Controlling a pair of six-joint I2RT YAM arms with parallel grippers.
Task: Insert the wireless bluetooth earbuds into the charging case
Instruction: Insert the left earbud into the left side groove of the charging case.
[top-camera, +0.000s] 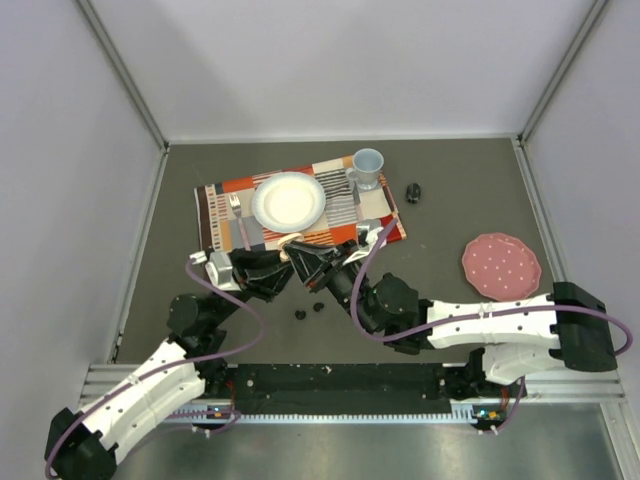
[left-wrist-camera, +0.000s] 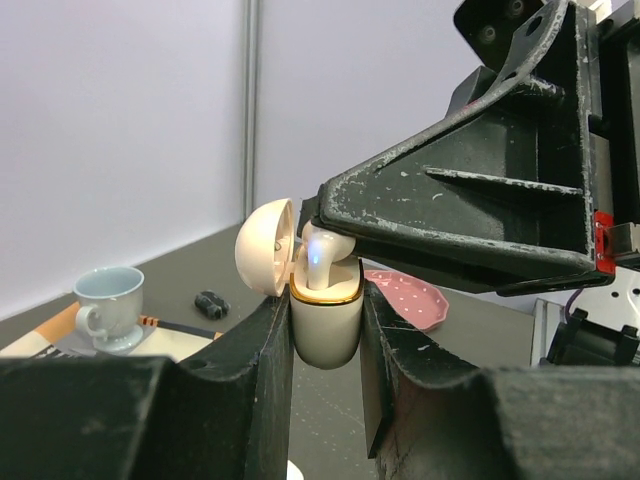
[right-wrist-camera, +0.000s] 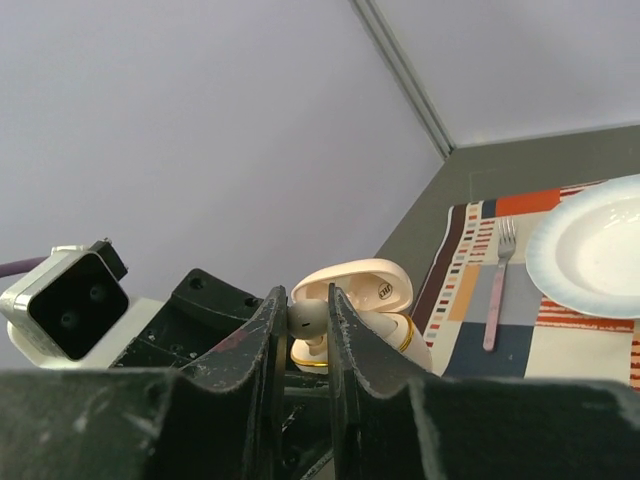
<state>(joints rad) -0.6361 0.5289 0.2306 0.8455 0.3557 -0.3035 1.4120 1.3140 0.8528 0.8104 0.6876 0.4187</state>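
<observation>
**Seating a white earbud (left-wrist-camera: 320, 255) in the charging case (left-wrist-camera: 325, 345)**

Short of the case, loose on the bench (top-camera: 450, 200): two black earbuds (top-camera: 300, 314). At the case: gripped round the body by the left tool (left-wrist-camera: 325, 310), lid open. Pinched in the right tool (right-wrist-camera: 303, 320) directly above its socket, stem pointing down in. Likely needs a straight push along the stem. Beyond the case: plate (top-camera: 288, 200), cup (top-camera: 367, 167).

OVERHEAD AND UP CLOSE: The top camera looks down from above and behind the arms, taking in the whole tabletop (top-camera: 450, 200), with the arm bases at 6 o'clock. The left wrist camera peers level through the left pincer (left-wrist-camera: 323, 305) at close range. The right wrist camera tilts down through the right pincer (right-wrist-camera: 305, 305). All three views share the open charging case (left-wrist-camera: 325, 330); both wrist views share the white earbud (left-wrist-camera: 318, 255).
</observation>
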